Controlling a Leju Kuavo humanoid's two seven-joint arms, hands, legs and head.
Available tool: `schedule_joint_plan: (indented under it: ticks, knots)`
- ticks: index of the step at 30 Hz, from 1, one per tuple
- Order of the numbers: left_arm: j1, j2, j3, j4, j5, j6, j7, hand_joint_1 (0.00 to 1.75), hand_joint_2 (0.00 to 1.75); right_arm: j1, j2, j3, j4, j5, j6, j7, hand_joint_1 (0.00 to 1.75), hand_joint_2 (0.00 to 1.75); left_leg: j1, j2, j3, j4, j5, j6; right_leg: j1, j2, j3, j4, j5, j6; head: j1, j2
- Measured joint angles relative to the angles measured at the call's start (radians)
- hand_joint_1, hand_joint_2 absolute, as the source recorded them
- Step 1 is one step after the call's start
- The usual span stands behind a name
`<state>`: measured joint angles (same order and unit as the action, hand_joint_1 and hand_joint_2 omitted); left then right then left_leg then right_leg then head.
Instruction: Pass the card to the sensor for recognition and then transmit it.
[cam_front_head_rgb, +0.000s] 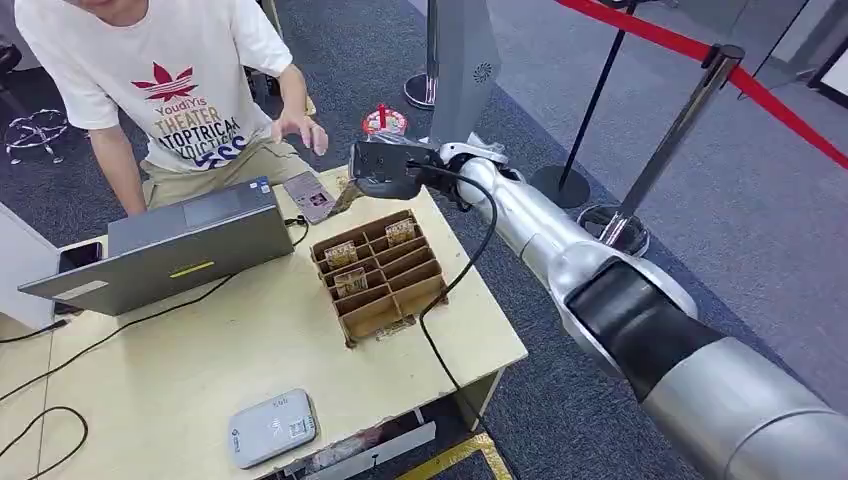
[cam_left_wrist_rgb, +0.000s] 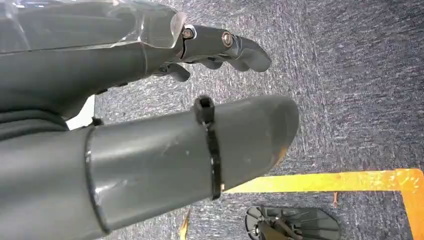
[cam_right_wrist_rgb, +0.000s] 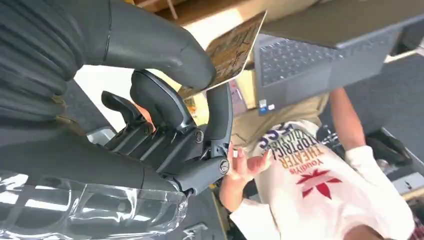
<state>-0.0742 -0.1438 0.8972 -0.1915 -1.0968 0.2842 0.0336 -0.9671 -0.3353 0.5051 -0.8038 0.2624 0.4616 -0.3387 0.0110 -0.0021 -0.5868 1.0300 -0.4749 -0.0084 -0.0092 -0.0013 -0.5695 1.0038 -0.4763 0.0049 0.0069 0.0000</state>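
My right hand (cam_front_head_rgb: 385, 168) reaches over the table's far edge and pinches a brown patterned card (cam_right_wrist_rgb: 235, 50) between thumb (cam_right_wrist_rgb: 165, 55) and a finger. In the head view the card (cam_front_head_rgb: 346, 194) sticks out below the hand, above a small pinkish device (cam_front_head_rgb: 308, 195). A person's open hand (cam_front_head_rgb: 300, 128) hovers just beyond it. The grey-white sensor (cam_front_head_rgb: 272, 428) lies near the table's front edge, far from the card. My left hand (cam_left_wrist_rgb: 200, 100) hangs over the carpet, fingers apart, holding nothing.
A cardboard divider box (cam_front_head_rgb: 377, 272) with several cards stands mid-table. An open laptop (cam_front_head_rgb: 180, 240) and a phone (cam_front_head_rgb: 80, 256) sit at the left, with cables across the table (cam_front_head_rgb: 200, 360). Stanchions (cam_front_head_rgb: 680, 130) with red tape stand to the right.
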Motion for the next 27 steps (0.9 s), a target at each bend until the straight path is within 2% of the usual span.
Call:
schedule_joint_plan:
  ticks: [5,16,27]
  knots:
    - [-0.005,0.004,0.000,0.000,-0.017,-0.034,0.015,0.00,0.00,-0.028,0.034,0.006,0.010,-0.032,-0.016,0.013,1.75,1.75,0.000,0.000,0.000,0.000,0.000,0.000,0.000,0.000,0.000,0.000,0.000,0.000,0.000,0.000]
    - [-0.018,0.007,-0.002,0.000,-0.039,-0.042,0.026,0.00,0.00,-0.135,0.145,0.014,0.117,-0.052,-0.059,0.047,1.75,1.75,0.000,0.000,0.000,0.000,0.000,-0.001,0.000,0.000,0.000,0.001,0.000,0.000,0.000,0.000]
    - [-0.027,0.007,-0.009,0.000,-0.051,-0.044,0.038,0.00,0.00,-0.152,0.184,0.013,0.221,-0.049,-0.111,0.073,1.75,1.75,0.000,-0.001,0.000,0.000,0.000,0.000,0.000,0.000,0.000,0.000,0.000,0.000,0.000,0.000]
